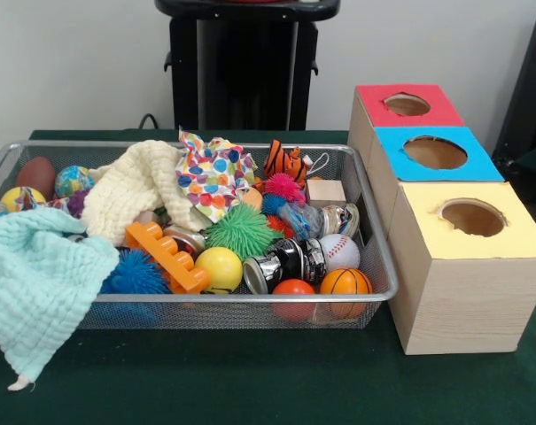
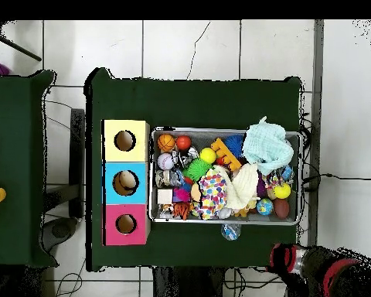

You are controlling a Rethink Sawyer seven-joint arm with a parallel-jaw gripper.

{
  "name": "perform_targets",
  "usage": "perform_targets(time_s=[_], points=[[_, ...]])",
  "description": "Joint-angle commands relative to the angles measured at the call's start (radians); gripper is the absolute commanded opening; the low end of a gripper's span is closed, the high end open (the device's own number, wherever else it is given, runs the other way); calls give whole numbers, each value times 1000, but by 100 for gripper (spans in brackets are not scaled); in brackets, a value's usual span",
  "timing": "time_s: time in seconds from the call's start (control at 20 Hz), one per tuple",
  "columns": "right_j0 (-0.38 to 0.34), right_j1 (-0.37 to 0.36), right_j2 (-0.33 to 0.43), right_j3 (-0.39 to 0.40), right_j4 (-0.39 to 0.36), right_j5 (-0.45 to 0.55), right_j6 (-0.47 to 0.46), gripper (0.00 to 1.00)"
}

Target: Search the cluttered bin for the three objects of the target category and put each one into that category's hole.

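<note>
Step in hand: search, no pick begun. The target category can't be read from the scene, so candidates are listed by kind.

Gripper: the front view shows only the pedestal. In the overhead view a red and black arm end (image 2: 287, 258) sits drawn back at the robot's side of the table. It is probably the wrist, and I cannot tell how the gripper stands. Nothing appears to be carried.

The cluttered bin (image 1: 374, 232) lies just ahead of that arm end, farther out from the base. The three boxes stand beyond the bin's far end from the gripper: red-topped box (image 1: 372, 99), blue-topped box (image 1: 393, 145), yellow-topped box (image 1: 516, 232).

Sorting notes:
- Balls grouped at the box end and lying exposed: basketball (image 1: 345, 282), baseball (image 1: 339, 251), orange ball (image 1: 293, 289), yellow ball (image 1: 219, 266). These look like easy top-down picks.
- Cloths drape over the gripper's end: mint cloth (image 1: 37, 283) hangs over the rim, and cream cloth (image 1: 130, 190) and polka-dot cloth (image 1: 213, 173) are heaped mid-bin. They probably hide items, so lift or push them aside first.
- Shiny cans (image 1: 285, 263) lie on their sides and may roll.

Approach from above, staying clear of the mesh rim.
</note>
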Motion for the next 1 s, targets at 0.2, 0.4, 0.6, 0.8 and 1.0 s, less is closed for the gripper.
perform_targets(time_s=[0.2, 0.4, 0.6, 0.8, 1.0], points=[[-58, 85, 20, 210, -11, -160, -239, 0], [-92, 134, 47, 250, 0, -226, -241, 0], [-128, 192, 86, 283, 7, -292, -237, 0], [-171, 240, 134, 316, 19, -359, -231, 0], [-204, 268, 178, 330, 4, -386, -198, 0]])
